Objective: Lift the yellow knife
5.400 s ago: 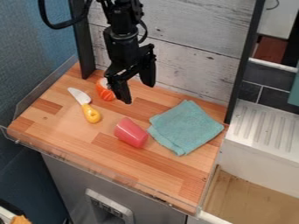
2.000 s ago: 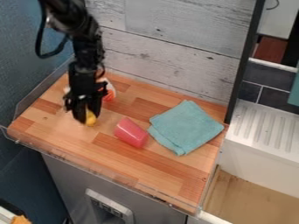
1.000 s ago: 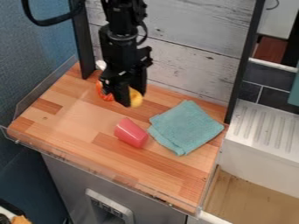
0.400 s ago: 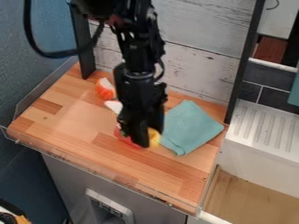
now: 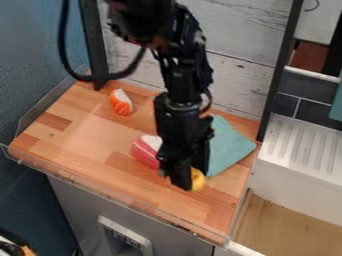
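Observation:
The black gripper [image 5: 179,177] hangs over the front right part of the wooden counter, shut on the yellow knife [image 5: 198,179]. The knife's yellow handle shows at the right of the fingers, and its white blade pokes out to the upper left, in front of the red cup. The middle of the knife is hidden behind the gripper. Whether the handle touches the counter I cannot tell.
A red cup [image 5: 144,152] lies on its side just left of the gripper. Behind and to the right is a teal cloth [image 5: 228,145], partly covered by the arm. An orange-and-white sushi piece [image 5: 121,102] sits at the back left. A clear rim [image 5: 100,189] borders the counter's front.
The gripper went to the knife at the left, took hold of it and carried it right and toward the front, past the red cup. Cup, cloth and sushi piece stayed put.

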Controlling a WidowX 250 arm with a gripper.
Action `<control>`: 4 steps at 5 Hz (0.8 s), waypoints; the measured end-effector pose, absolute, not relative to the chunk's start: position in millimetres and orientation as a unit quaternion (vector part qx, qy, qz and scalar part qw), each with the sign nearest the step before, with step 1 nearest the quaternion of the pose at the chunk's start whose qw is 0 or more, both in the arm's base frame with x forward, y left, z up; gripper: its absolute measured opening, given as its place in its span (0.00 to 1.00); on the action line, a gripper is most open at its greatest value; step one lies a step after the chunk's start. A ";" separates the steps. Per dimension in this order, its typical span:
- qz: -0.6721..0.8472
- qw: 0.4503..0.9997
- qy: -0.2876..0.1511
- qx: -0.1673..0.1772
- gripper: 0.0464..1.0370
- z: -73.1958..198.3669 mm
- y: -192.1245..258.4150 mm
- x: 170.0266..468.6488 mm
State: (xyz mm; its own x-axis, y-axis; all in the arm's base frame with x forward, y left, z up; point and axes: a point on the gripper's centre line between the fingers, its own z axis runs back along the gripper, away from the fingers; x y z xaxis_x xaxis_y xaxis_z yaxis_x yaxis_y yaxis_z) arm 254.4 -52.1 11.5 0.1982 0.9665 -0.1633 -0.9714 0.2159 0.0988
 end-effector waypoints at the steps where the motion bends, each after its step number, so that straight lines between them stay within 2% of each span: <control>1: 0.607 0.787 0.107 -0.016 0.45 6.3 -69.5 253.4; 4: 0.585 0.800 0.135 -0.007 0.45 -22.3 -89.8 260.9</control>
State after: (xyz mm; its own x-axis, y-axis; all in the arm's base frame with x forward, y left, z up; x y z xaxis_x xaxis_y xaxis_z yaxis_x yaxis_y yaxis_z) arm 260.9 -89.8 -22.3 0.2804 0.9335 -0.2234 -0.9373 0.3165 0.1460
